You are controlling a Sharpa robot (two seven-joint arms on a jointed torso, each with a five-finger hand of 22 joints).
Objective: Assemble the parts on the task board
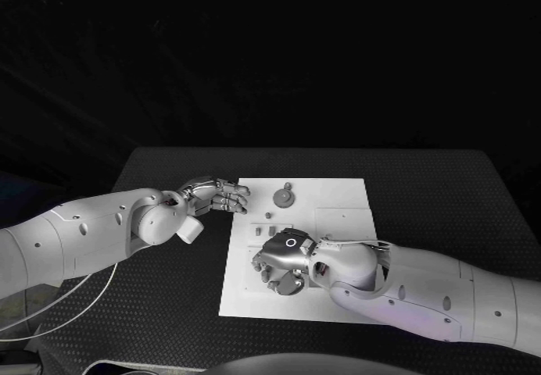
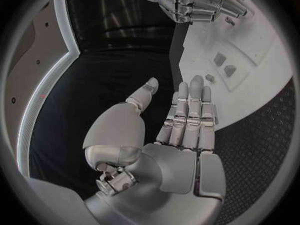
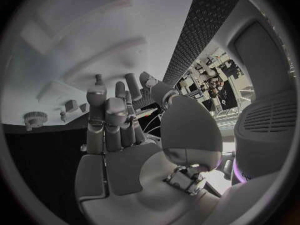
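White rectangular task board (image 1: 338, 205): you are seeing it lying mid-table on the black textured table (image 1: 451, 187). Small grey parts: a round gear-like piece (image 1: 284, 198) is sitting near the board's far edge; small pegs (image 1: 263, 230) are standing mid-board. Left hand (image 1: 214, 195): hovering at the board's left edge, fingers apart, holding nothing. Right hand (image 1: 282, 262): reaching over the board's near-left part; you cannot tell whether it is gripping anything.
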